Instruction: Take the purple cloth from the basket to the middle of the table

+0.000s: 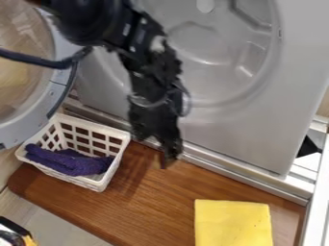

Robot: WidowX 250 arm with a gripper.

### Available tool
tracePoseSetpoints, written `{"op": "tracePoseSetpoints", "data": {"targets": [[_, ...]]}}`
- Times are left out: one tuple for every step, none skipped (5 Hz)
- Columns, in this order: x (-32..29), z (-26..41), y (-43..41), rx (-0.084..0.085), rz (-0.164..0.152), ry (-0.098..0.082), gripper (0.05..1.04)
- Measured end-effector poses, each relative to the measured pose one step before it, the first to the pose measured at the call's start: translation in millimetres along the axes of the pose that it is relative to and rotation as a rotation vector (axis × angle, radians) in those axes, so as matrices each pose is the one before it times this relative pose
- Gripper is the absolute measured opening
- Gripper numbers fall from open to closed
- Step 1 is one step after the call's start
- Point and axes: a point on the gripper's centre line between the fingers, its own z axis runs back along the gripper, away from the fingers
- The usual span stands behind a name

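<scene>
The purple cloth lies bunched in the lower part of the white plastic basket, which stands at the left end of the brown wooden table. My black gripper hangs pointing down over the back part of the table, to the right of the basket and apart from it. The cloth and the gripper do not touch.
A yellow cloth lies flat at the table's front right. Behind the table stands a large grey panel with a metal rail at its foot. A round door hangs open at the left, close above the basket.
</scene>
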Motion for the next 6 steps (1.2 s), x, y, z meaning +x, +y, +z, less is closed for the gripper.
{"op": "tracePoseSetpoints", "data": {"targets": [[-12.06,-0.24,16.33,0.0248,0.0445,0.0369,1.000],[-15.66,-1.26,19.47,0.0097,0.0106,0.0431,1.000],[-7.41,-2.74,7.91,-0.0070,-0.0834,0.0203,1.000],[-14.86,-2.55,5.94,-0.0018,0.0017,0.0230,1.000],[-19.75,-4.59,2.25,-0.0184,0.0092,0.0370,1.000],[-6.99,-3.76,1.26,-0.0020,-0.0263,0.0025,1.000]]}}
